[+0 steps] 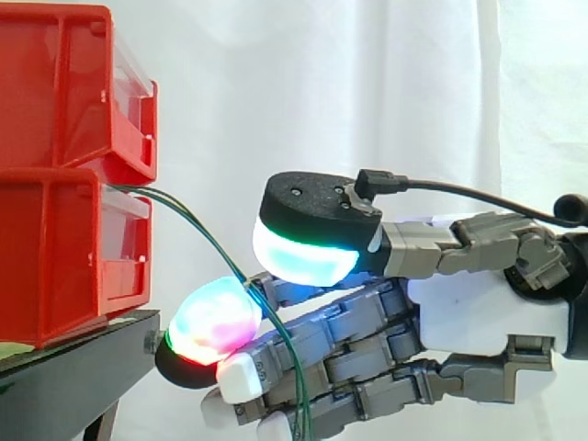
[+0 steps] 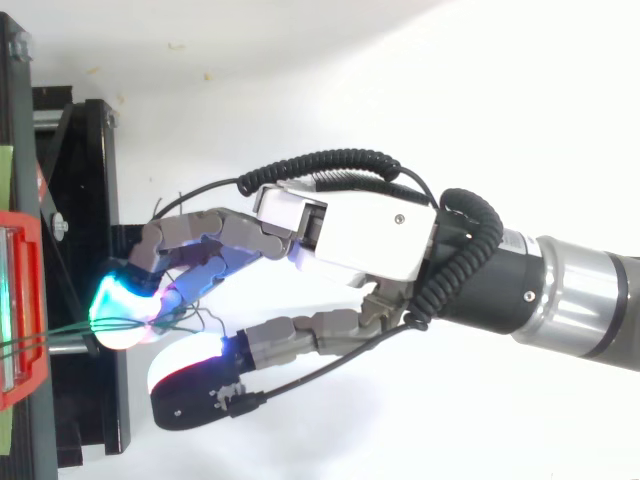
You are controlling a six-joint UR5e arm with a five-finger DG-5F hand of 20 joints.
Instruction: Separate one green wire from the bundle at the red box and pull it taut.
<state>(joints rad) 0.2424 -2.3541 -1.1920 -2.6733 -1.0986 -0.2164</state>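
Side view: green wires (image 1: pixel 197 225) run from red box (image 1: pixel 55 248), ahead of my hand (image 1: pixel 367 312), down across it. Grip status: can't tell. Top view: wires (image 2: pixel 60 330) meet hand's (image 2: pixel 370 235) front. Step: prob. separating. Next: isolate one strand, pull back.

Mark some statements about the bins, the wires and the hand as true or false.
1. Two red bins stand stacked on a black stand. True.
2. The green wires run from the bins to the hand. True.
3. In the side view the hand sits left of the bins. False: it is to their right.
4. The wires hang from the top bin's upper rim. False: they come out where the two bins meet.
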